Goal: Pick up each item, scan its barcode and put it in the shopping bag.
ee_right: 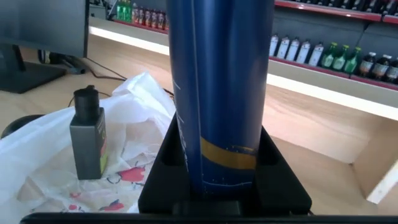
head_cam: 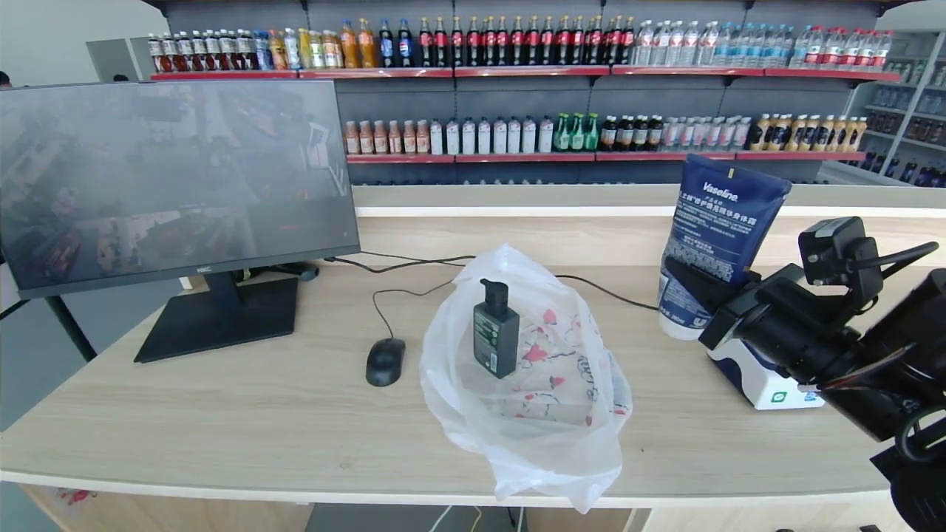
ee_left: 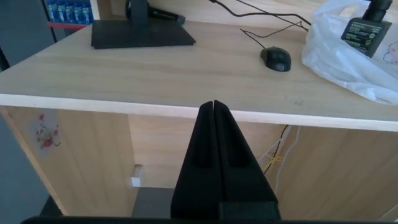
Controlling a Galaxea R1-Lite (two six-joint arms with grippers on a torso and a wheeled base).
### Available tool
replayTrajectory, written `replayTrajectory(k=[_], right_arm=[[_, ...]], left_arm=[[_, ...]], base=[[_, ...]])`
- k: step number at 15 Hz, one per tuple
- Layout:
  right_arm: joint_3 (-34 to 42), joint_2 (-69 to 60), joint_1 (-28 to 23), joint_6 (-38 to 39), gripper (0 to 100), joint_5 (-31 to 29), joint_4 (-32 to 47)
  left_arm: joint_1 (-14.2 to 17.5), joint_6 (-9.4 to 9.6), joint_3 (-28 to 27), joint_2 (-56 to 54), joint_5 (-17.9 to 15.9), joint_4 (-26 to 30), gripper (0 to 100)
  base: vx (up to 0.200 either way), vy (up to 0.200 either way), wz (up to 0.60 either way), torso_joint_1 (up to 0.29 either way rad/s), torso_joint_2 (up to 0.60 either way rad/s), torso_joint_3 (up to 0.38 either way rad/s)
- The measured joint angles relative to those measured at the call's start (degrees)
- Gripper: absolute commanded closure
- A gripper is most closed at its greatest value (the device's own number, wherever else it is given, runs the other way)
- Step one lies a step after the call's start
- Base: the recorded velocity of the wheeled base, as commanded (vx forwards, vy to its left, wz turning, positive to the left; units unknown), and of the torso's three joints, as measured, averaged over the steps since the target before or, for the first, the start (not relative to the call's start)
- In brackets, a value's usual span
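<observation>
Your right gripper (head_cam: 713,284) clamps its jaws on a glossy, flat-crimped blue tube (head_cam: 720,222), white cap down; your left gripper (ee_left: 214,112) has its jaws pressed together.

Left gripper (ee_left: 214,107), jaws pressed together, sits before the table's (ee_left: 124,68) front edge.

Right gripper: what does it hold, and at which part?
The right gripper holds the blue tube by its lower body, just above the white cap.

One tube (head_cam: 720,236), one bottle (head_cam: 495,336) (dark), one bag (head_cam: 562,443)
</observation>
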Motion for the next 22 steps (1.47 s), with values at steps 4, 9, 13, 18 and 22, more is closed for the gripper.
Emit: replayTrajectory(k=[4,9,13,18,22], right_arm=[[-0.05,0.50,-0.98,0.04,100,-0.09,0.02],[-0.85,2.95,-0.84,1.49,100,-0.13,-0.12],[-4.41,8.08,0.05,2.08,100,-0.13,-0.04],[-6.89,11.82,2.56,2.63,100,-0.18,0.02],[-8.90,15.06,3.05,3.10,100,-0.13,-0.04]], left_arm=[[-0.06,-0.05,0.02,0.00,0.00,-0.02,100],[-0.01,-0.16,0.02,0.00,0.00,0.00,100],[0.02,-0.10,0.02,0.00,0.00,0.02,100],[-0.01,0.15,0.02,0.00,0.00,0.07,100],[0.00,0.17,0.02,0.02,0.00,0.07,100]], base=[[0.000,0.000,0.00,0.000,0.00,0.000],[0.000,0.000,0.00,0.000,0.00,0.000],[0.000,0.000,0.00,0.000,0.00,0.000],[0.000,0.000,0.00,0.000,0.00,0.000],[0.000,0.000,0.00,0.000,0.00,0.000]])
